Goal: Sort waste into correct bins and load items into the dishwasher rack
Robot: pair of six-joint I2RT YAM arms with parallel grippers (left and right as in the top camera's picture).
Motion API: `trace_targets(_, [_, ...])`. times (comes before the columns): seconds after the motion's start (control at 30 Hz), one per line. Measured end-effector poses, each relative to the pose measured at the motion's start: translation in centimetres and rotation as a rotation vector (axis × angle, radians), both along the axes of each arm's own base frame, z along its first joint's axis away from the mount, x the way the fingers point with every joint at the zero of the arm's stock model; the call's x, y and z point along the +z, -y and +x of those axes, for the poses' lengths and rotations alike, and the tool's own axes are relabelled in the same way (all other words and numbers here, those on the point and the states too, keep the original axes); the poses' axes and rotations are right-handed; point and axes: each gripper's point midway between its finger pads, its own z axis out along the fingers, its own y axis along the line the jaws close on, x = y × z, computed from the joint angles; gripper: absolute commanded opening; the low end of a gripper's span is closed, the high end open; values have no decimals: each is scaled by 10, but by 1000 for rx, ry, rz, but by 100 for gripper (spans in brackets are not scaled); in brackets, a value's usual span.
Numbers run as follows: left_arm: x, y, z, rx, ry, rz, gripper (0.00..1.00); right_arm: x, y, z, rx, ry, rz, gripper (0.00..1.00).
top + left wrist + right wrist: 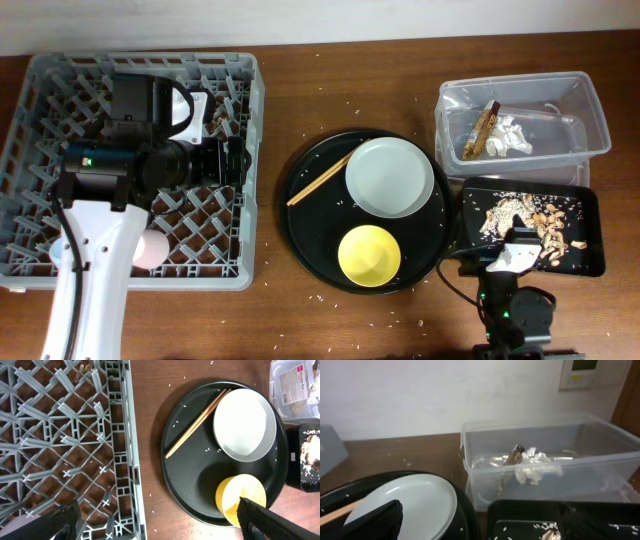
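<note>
Above the dishwasher rack (253, 130), left end effector (157, 510) wide apart, empty (right end effector (480, 520) likewise).

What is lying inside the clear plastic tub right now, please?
The clear tub holds a brown-gold snack wrapper beside crumpled white tissue. The rest of its floor looks bare. Whatever might lie beneath those two is covered, so I cannot tell.

My left arm (95, 250) reaches forward from the near edge, wrist bent rightward, the left end effector (238, 160) facing down with fingers (62, 521) spread wide. My right arm (515, 315) sits folded low, the right end effector (517, 243) likewise parted.
</note>
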Motion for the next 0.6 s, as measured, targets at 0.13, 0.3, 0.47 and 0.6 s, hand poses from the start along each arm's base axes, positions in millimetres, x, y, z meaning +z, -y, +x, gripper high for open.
trace_targets(0.13, [0,0,0,0,0,0,99,0,0,0,0,0,0,98])
trace_targets(0.3, [1,5,-1,-14,-2,-25,99,0,0,0,0,0,0,98])
trace_targets(0.47, [-39,63,44,-143,0,1,73,0,0,0,0,2,0,99])
trace_targets(0.6, [-153,140,67,-320,-101,183,34,0,0,0,0,0,0,99])
